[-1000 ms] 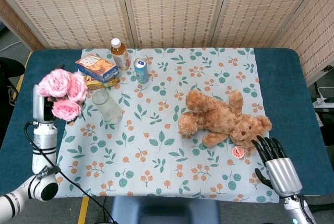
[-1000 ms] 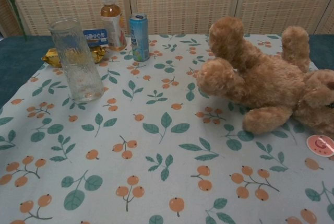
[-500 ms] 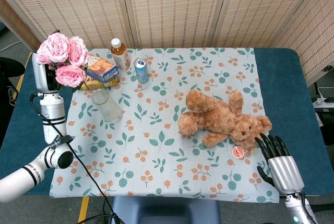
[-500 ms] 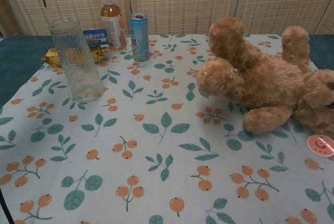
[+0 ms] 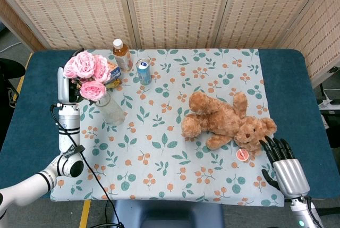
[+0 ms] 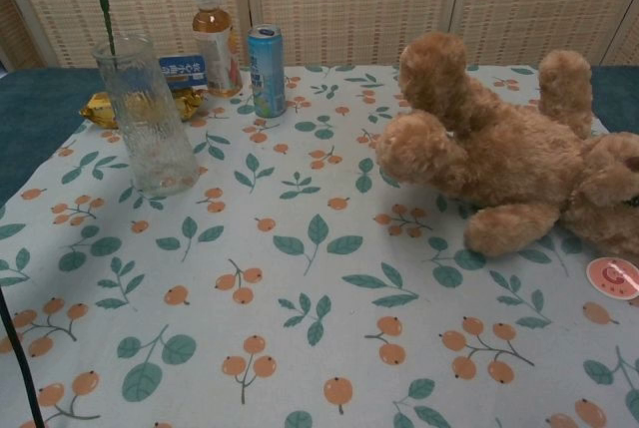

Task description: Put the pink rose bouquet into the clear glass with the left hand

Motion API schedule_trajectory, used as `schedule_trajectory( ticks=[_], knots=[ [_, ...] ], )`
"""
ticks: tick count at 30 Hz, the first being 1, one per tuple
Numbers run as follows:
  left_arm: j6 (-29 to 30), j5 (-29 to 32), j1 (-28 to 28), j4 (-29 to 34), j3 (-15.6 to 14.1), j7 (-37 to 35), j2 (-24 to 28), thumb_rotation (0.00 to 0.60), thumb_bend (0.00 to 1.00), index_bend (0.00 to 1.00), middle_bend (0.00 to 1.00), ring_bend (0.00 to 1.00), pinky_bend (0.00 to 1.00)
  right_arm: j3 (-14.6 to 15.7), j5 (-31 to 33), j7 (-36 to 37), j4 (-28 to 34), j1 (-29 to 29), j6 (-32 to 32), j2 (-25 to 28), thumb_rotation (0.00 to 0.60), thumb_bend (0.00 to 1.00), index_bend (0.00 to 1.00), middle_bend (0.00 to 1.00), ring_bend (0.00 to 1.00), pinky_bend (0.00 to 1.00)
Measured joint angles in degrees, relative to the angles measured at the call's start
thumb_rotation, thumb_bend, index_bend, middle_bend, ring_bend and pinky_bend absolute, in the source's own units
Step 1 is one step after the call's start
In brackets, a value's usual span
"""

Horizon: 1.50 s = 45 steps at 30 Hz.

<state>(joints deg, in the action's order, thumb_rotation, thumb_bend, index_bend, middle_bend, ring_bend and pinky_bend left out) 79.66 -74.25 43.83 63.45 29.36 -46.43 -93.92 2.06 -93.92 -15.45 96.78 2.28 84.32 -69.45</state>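
At the far left of the head view, the left hand [image 5: 66, 85] is raised above the table, and it holds the pink rose bouquet [image 5: 86, 74]. The fingers are mostly hidden behind the flowers, so how exactly they close on the stems I cannot tell. The blossoms are directly over the clear glass [image 5: 110, 109], which stands upright on the floral tablecloth [image 5: 175, 148]. In the chest view a green stem [image 6: 102, 4] comes down to the rim of the glass at its left side; whether the tip is already inside the glass is not clear.

Just behind the glass there is a snack box [image 6: 183, 71] and a golden wrapped packet [image 6: 100, 107]. A little more to the right stand a tea bottle [image 5: 121, 54] with a white cap and a blue drink can [image 5: 143, 72], both upright and near each other.

In the middle-right part of the cloth a brown teddy bear [image 5: 226, 120] lies on its side. A small round pink sticker [image 5: 242, 154] lies on the cloth just beside the bear's head.

At the far right, the right hand [image 5: 281, 161] is low at the table edge, with the fingers spread apart and holding nothing. Its fingertips are near the bear's head.
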Motion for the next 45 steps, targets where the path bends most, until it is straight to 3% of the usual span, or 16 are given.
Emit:
schedule_trajectory(
  ticks=[6,9,10,14,16,19,29,36,45],
  knots=[
    [0.04,-1.13,-1.22,-1.94,-3.41,-0.71,-1.93,0.6,0.48,0.69,0.69,0.42,0.18,0.23,-0.28,-0.02,0.04,0.03,-0.11,0.0,0.6,0.29,0.0,0.0,0.0,0.0],
    [0.11,-1.67,-1.64,-3.77,-4.56,-1.48,-3.19,0.6,0.46,0.59,0.63,0.39,0.18,0.32,-0.5,0.07,0.11,-0.04,0.08,0.11,0.6,0.29,0.0,0.0,0.0,0.0],
    [0.1,-1.84,-1.73,-4.34,-4.82,-1.85,-3.52,0.6,0.45,0.53,0.58,0.36,0.18,0.34,-0.56,0.11,0.11,-0.06,0.16,0.13,0.6,0.29,0.0,0.0,0.0,0.0],
    [-0.32,-3.08,-2.26,-5.57,-6.68,-3.64,-3.95,0.6,0.42,0.1,0.24,0.13,0.12,0.37,-0.83,0.4,0.08,-0.11,0.41,0.21,0.6,0.29,0.0,0.0,0.0,0.0],
    [-0.81,-3.76,-2.82,-5.94,-7.93,-4.14,-3.72,0.6,0.41,0.01,0.1,0.04,0.09,0.39,-0.99,0.57,-0.02,-0.08,0.44,0.19,0.6,0.29,0.0,0.0,0.0,0.0],
    [-1.42,-3.98,-3.65,-5.55,-8.61,-4.86,-2.94,0.6,0.39,0.0,0.0,0.0,0.06,0.51,-1.24,0.78,-0.18,0.01,0.31,0.12,0.6,0.29,0.0,0.0,0.0,0.0],
    [-2.47,-4.44,-8.02,2.99,-11.48,-3.56,3.76,0.6,0.35,0.0,0.0,0.0,0.05,0.68,-1.94,1.44,-0.15,-0.21,1.06,0.35,0.6,0.29,0.0,0.0,0.0,0.0],
    [-5.4,-4.88,-11.83,8.05,-15.84,0.4,10.31,0.6,0.34,0.0,0.0,0.0,0.04,0.95,-2.6,2.04,0.06,-0.36,1.51,0.8,0.6,0.29,0.0,0.0,0.0,0.0],
    [-8.11,-7.29,-15.13,9.97,-21.94,10.22,16.67,0.6,0.34,0.0,0.0,0.0,0.03,1.28,-3.28,2.31,0.21,-0.56,1.8,1.14,0.6,0.29,0.0,0.0,0.0,0.0]
  ],
)
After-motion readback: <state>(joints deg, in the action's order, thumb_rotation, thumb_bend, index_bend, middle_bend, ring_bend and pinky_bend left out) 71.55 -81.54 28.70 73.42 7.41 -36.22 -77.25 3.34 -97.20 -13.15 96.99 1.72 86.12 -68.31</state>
